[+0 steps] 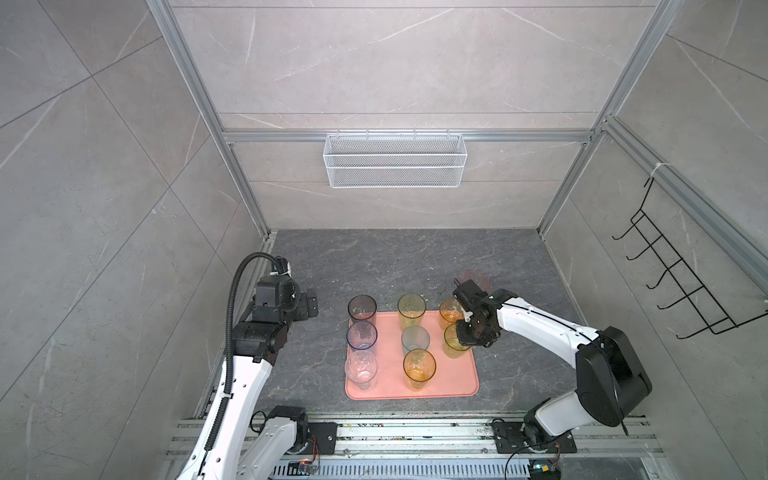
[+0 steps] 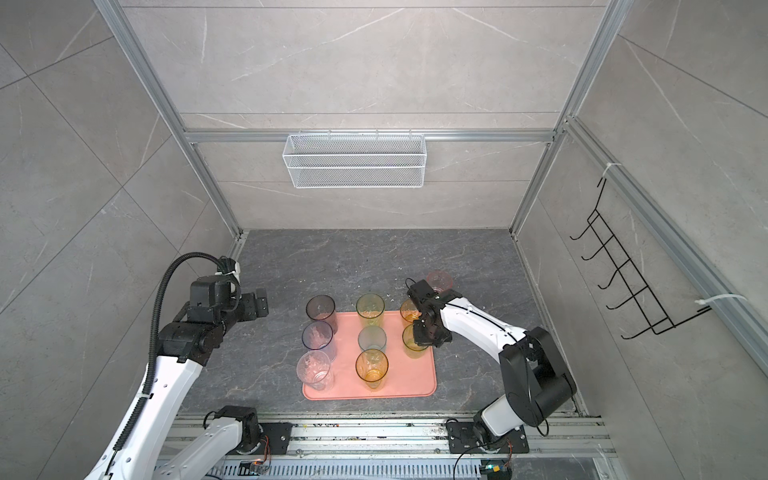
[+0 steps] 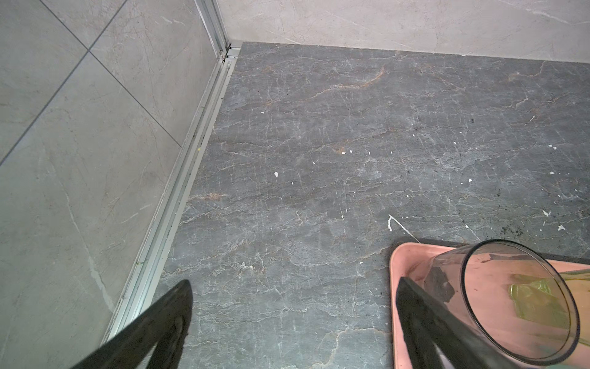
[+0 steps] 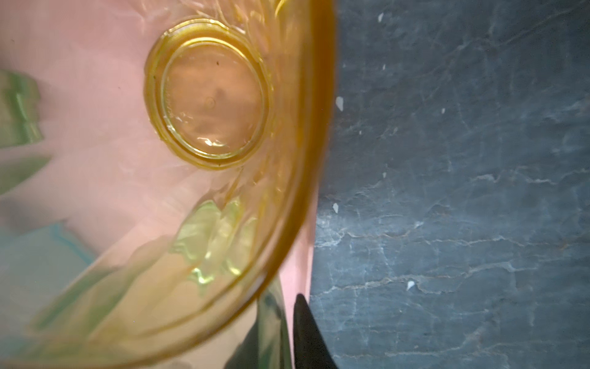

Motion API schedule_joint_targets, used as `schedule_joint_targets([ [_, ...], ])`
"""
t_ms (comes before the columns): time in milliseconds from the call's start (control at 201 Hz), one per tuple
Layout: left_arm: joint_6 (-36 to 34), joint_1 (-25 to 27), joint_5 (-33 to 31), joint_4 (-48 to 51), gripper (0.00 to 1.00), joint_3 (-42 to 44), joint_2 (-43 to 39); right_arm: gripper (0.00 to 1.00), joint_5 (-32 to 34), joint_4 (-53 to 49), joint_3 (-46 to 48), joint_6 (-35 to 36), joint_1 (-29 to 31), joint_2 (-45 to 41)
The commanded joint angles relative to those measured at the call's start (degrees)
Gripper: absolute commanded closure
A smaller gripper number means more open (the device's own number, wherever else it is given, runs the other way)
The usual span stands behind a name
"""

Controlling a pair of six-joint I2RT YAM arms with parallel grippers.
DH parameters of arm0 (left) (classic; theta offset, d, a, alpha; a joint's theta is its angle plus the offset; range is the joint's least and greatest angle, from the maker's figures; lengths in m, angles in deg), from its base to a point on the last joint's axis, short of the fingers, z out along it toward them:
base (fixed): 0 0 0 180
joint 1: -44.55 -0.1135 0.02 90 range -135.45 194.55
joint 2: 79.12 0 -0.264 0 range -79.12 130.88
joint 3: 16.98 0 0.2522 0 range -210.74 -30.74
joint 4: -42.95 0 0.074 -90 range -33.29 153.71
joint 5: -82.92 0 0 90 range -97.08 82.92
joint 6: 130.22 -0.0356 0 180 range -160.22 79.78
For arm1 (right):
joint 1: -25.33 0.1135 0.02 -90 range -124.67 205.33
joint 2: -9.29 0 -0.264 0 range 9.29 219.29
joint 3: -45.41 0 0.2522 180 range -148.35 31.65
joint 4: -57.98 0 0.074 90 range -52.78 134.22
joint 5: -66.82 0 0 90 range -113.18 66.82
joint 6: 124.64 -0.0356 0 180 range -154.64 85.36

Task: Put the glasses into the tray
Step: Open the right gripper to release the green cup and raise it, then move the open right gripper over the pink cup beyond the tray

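In both top views the right hand (image 1: 463,337) is hanging over the rim of the green glass (image 1: 451,345), which is standing in the tray (image 1: 453,382) by its right edge, finger spacing impossible to tell, while the left hand (image 1: 309,305) is hovering spread wide above the worktop (image 1: 374,257), just left of the tray.

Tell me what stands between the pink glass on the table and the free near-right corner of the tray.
The orange glass and green glass stand in the tray's right column, directly between the pink glass and that corner. The right end effector hangs over the green one too.
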Motion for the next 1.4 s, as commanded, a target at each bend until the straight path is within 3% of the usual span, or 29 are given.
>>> schedule_joint_targets([
  [0, 0.18, -0.41, -0.24, -0.35, 0.01, -0.78, -0.36, 0.80, 0.98, -0.66, -0.03, -0.35, 0.43, 0.07],
  [309, 0.28, -0.50, -0.15, -0.31, 0.01, -0.73, -0.62, 0.63, 0.15, -4.15, -3.09, -0.35, 0.34, -3.80],
  [881, 0.27, -0.60, -0.01, -0.35, 0.01, -0.75, -0.71, 0.52, 2.38, -13.29, -15.18, 0.65, 0.38, -14.31],
  [1150, 0.30, -0.59, 0.02, -0.50, 0.01, -0.57, -0.75, 0.45, 7.74, -10.53, -18.17, -0.43, 0.30, -15.14],
  [1394, 0.28, -0.59, 0.02, -0.44, 0.01, -0.57, -0.84, 0.42, 17.67, -1.22, -15.97, 0.02, -0.02, -15.65],
])
